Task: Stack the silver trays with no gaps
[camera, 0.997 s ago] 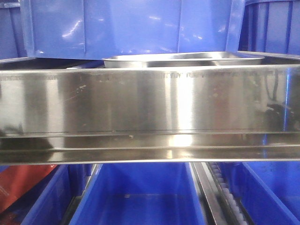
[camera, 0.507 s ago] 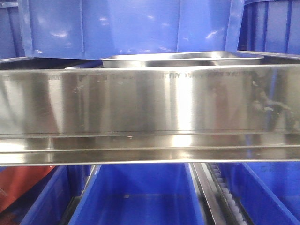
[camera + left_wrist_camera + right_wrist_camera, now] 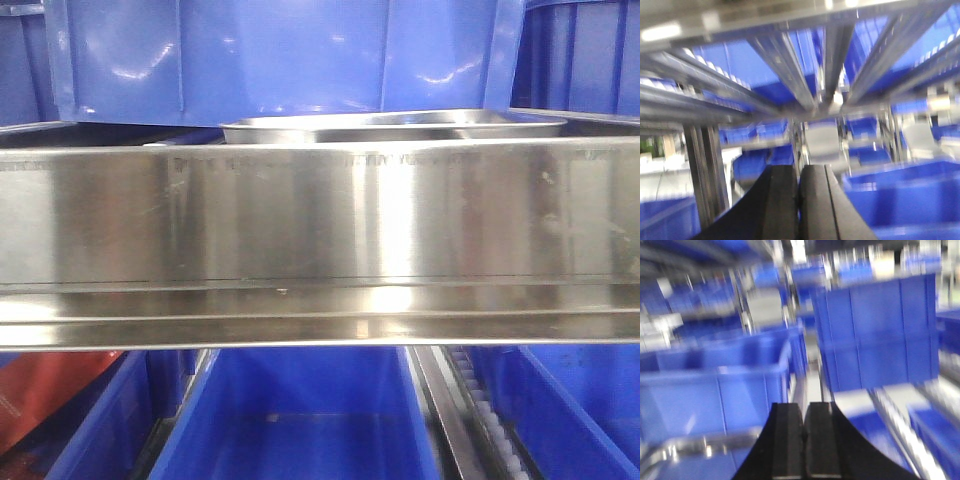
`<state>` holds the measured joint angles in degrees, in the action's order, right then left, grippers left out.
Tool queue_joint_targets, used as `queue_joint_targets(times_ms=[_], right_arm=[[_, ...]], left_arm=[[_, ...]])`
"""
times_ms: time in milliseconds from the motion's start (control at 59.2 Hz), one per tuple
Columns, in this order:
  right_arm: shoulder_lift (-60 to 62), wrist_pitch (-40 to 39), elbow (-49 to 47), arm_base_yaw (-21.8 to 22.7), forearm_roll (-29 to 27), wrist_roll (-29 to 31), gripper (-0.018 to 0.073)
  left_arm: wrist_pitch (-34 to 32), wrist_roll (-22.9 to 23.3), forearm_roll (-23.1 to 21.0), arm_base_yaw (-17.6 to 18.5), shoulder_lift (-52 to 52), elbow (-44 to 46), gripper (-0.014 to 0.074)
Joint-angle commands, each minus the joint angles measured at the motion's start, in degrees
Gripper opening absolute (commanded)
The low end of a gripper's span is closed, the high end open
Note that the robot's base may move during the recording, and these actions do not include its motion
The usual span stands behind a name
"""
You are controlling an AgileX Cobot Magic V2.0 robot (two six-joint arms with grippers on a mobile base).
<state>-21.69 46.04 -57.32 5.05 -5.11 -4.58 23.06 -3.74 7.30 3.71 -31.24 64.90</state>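
Shiny round-cornered steel tray (image 3: pixel 392 127)

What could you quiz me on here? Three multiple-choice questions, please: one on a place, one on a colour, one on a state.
1. Where does the silver tray show against the brushed-steel band? A below it; B over its top edge; C hanging in front of it.
2. The plastic bins are: A green; B blue; C yellow.
3. The left gripper is: A wide open; B clamped on a tray; C shut, empty.
Answers: B, its rim peeks above the band; B, blue walls appear in every view; C, its jaws meet with nothing between.
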Motion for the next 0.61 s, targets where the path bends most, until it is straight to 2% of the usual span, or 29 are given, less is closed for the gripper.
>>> queue_joint_targets(times_ms=[0,51,135,270,355,456,591], right_arm=[[-7.1,7.9,-7.1,0.1,0.9,1.1,-0.0081],[-11.0,12.7,-11.0,0.1,0.9,3.0,-0.0081],[-16.6,17.2,-16.4,-0.2,1.2,5.2,-0.0081],[-24.3,17.0,-21.2,-0.2,1.2,5.2,-0.0081],[-28.3,17.7,-22.4,-0.2,0.8,5.2,-0.0081],[-32.7,18.6,-22.6,-0.2,0.7,5.2,-0.0081],[-39.6,19.2,-22.6,-0.8,0.7,5.2,-0.0081]], left_arm=[[6.4,-0.7,1.2,-0.1,-4.4,3.3,-0.0006],[10.7,-0.7,2.9,-0.1,-6.6,5.5,-0.0006],[14.3,-0.7,3.0,-0.1,-9.9,9.0,-0.0006],[18.3,-0.6,-4.7,-0.1,-15.7,12.8,-0.0006],[22.4,-0.6,-9.3,-0.1,-19.4,14.1,-0.0006],[24.3,-0.6,-15.4,0.2,-24.8,14.2,-0.0006],[25.7,-0.7,-17.2,2.6,-33.3,14.2,-0.0006]])
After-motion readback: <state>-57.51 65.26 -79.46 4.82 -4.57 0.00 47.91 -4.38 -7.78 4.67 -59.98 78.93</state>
